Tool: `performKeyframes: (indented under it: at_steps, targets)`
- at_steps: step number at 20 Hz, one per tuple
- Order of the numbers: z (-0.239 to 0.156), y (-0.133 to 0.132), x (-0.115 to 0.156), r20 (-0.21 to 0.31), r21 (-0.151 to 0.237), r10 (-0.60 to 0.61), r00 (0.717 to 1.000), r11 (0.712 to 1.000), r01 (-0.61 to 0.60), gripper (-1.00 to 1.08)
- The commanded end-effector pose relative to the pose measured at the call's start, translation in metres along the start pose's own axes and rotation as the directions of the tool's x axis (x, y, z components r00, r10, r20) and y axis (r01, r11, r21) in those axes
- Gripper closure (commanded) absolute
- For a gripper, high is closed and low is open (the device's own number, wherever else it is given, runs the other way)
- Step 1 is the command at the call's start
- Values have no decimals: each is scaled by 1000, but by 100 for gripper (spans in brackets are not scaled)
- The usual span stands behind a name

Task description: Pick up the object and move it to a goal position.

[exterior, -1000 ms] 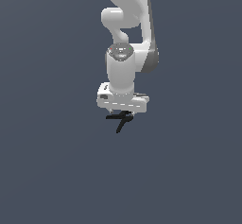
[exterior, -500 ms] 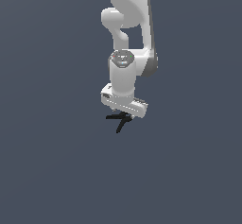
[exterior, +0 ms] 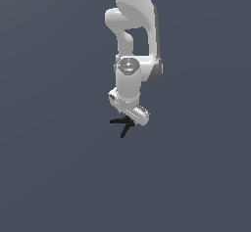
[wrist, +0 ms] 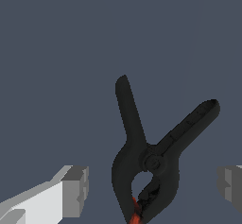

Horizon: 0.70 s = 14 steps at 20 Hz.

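Observation:
The object (exterior: 119, 122) is a small matte-black clamp with two slim prongs spread in a V, lying on the flat grey ground just under the white hand. In the wrist view the object (wrist: 142, 157) lies between my two fingers, its thick jaw end showing an orange-red tip. My gripper (exterior: 131, 120) hovers right over it, open. One grey finger pad (wrist: 74, 191) and the other (wrist: 230, 182) stand wide apart on either side, and neither touches the clamp. In the exterior view the hand hides part of the object.
Above the hand, the white arm (exterior: 131, 40) rises out of the frame's top. Plain dark grey ground surrounds the clamp on all sides, with no other objects or edges in view.
The hand has turned about its vertical axis, from broadside to angled, and tilted slightly. The black clamp has stayed in the same place.

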State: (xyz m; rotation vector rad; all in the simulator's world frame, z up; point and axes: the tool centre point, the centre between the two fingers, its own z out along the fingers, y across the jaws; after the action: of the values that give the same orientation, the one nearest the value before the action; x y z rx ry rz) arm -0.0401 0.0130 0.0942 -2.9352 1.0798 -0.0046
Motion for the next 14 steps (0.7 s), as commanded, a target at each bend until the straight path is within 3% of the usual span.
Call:
performKeyframes:
  at_steps: [1,14]
  targets:
    - [6,3,-4,0,-3,67,998,998,-67,-92]
    - [24,13,-14,-5,-13,256,967,966,-257,-92]
